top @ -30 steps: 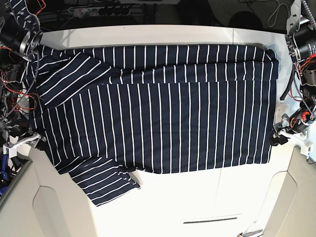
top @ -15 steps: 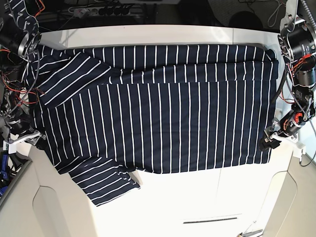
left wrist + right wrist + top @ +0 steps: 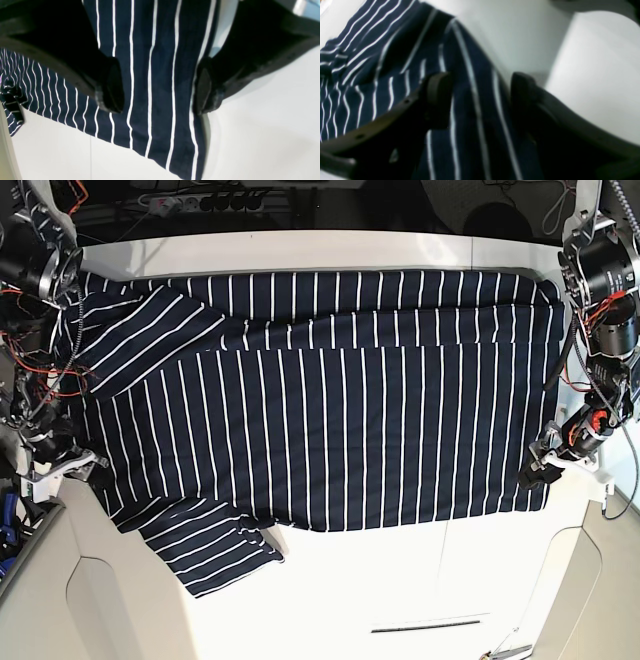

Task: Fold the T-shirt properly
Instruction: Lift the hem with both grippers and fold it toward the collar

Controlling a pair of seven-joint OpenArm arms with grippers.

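The T-shirt [image 3: 330, 420] lies spread on the white table [image 3: 400, 580], navy with thin white stripes. Its top edge is folded down and a sleeve sticks out at the lower left. My left gripper [image 3: 535, 470] is at the shirt's lower right corner. In the left wrist view it [image 3: 158, 87] stands open, its black fingers [image 3: 111, 85] straddling the T-shirt [image 3: 140, 30] near the hem corner. My right gripper [image 3: 85, 465] is at the shirt's left edge. In the right wrist view it [image 3: 480, 97] is open, with the edge of the T-shirt [image 3: 370, 82] between its fingers [image 3: 438, 97].
A power strip [image 3: 200, 200] and cables lie behind the table's far edge. A narrow slot [image 3: 425, 626] is set into the table near its front edge. Rounded panels flank the front corners. Both arm bases stand at the table's left and right sides.
Both grippers have moved inward over the shirt's edges: the left one onto the lower right corner, the right one onto the left edge. The shirt has not moved.
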